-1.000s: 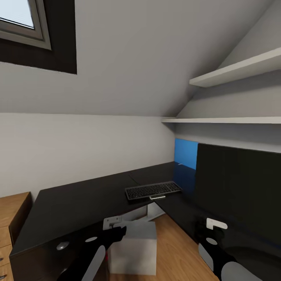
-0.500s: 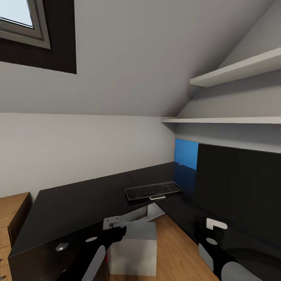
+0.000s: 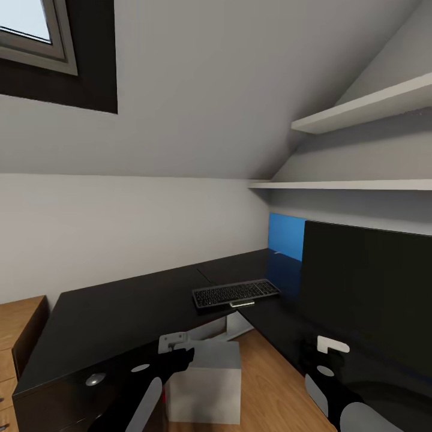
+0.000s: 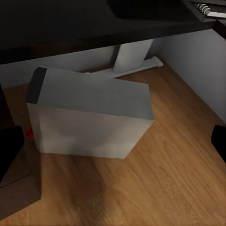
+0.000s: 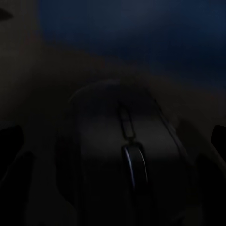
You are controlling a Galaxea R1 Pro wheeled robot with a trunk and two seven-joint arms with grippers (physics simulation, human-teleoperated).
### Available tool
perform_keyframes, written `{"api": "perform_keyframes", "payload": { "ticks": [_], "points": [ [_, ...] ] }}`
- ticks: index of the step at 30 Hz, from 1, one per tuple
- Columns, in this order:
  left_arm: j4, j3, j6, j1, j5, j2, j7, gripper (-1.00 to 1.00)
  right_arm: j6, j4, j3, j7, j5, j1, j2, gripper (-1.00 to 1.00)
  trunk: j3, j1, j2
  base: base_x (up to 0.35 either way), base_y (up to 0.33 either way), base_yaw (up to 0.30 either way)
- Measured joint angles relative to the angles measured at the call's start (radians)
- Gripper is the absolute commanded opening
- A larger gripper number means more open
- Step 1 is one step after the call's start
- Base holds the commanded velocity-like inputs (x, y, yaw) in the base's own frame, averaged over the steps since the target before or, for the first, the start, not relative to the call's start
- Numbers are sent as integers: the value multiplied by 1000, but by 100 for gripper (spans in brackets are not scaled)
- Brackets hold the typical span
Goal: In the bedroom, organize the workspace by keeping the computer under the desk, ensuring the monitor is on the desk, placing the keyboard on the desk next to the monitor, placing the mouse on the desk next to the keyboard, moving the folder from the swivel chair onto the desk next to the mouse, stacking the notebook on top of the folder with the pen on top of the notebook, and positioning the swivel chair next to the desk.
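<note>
Three items looked placed; the mouse was the step in hand.
Computer (image 4: 89, 117) sat on the floor by the desk (image 3: 120, 312) edge, keyboard (image 3: 236, 293) on top near the monitor (image 3: 366, 288). Your right gripper (image 5: 113, 141) hung wide open right over the mouse (image 5: 127, 155), nothing held; left gripper (image 4: 113, 155) open and empty too. I'd say folder, notebook, pen and chair were still to do.

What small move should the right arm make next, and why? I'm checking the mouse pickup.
Probably lower the right gripper a little and close it on the mouse. In the right wrist view the mouse lies centred between the two open fingertips, very close, so the gripper seems aligned and nothing is gripped yet. The keyboard already lies on the desk, ready for the mouse beside it.
</note>
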State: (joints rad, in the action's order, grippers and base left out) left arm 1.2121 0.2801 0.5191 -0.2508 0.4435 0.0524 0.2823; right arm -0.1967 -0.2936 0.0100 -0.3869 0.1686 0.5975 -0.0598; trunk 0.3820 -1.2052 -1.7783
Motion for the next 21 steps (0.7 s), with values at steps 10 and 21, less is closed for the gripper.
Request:
{"api": "perform_keyframes", "payload": {
  "ticks": [10, 21],
  "points": [
    [0, 0, 0, 0, 0, 0, 0, 100, 14, 0, 0, 0, 0, 0, -1, 100, 0, 0, 0, 0, 0, 0],
    [0, 1, 0, 0, 0, 0, 0, 100, 32, -4, 2, 3, -7, 1, -2, 100, 0, 0, 0, 0, 0, 0]
  ]
}}
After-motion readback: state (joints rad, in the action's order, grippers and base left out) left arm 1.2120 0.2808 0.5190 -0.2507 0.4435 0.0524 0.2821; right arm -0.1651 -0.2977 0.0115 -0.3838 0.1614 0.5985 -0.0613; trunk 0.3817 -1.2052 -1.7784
